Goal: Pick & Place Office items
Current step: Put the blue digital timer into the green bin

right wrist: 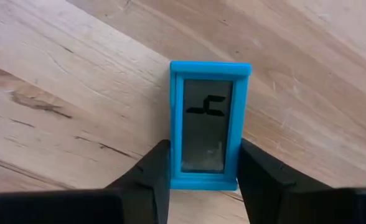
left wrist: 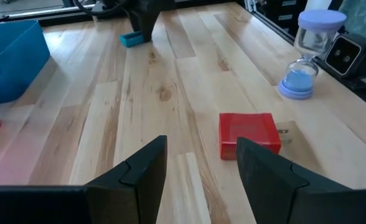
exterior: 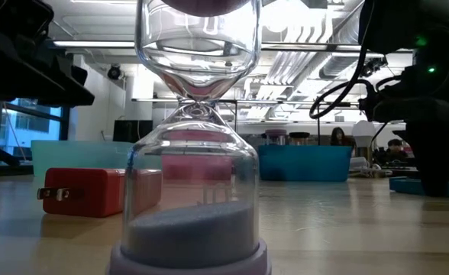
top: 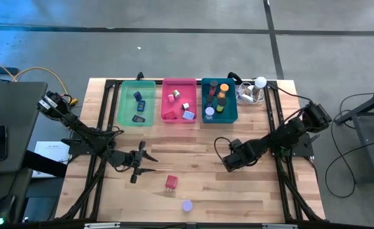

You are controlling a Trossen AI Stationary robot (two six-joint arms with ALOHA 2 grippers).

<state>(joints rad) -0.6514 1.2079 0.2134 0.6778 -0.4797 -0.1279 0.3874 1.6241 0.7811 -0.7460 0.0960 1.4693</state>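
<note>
Left gripper (top: 147, 163) sits low over the wooden table (top: 250, 191) on the left side, its two dark angular fingers (left wrist: 139, 174) spread apart with bare planks between them, holding nothing. Just ahead of it, slightly toward the table's front edge, lies the red block (left wrist: 248, 134), a boxy plastic piece; the low view shows two metal prongs sticking from one end, so it reads as a plug adapter. Beyond that, nearer the front edge, stands the small hourglass (left wrist: 310, 53) with lavender caps, clear glass bulbs and pale sand settled in the bottom; in the low view it fills the middle and its top is cut off.

Along the far edge, three rectangular plastic trays: green tray (top: 124, 108), pink tray (top: 168, 102), teal tray (top: 235, 105). Each holds small pieces, too tiny from overhead to name beyond dark blocks in the green one, pale and lavender bits in the pink one, and round caps plus an orange cylinder in the teal one. A white ball (top: 261, 82) with cables sits just past the teal tray.

Over to the right gripper (top: 227, 164), pressed down to the table right of centre. Its wrist view shows a blue-framed rectangular item (right wrist: 209, 124) with a grey screen-like face and dark marks, lying flat on the wood. The fingers (right wrist: 155, 171) touch both long sides, clamped on it; its near end shows between the fingers.
</note>
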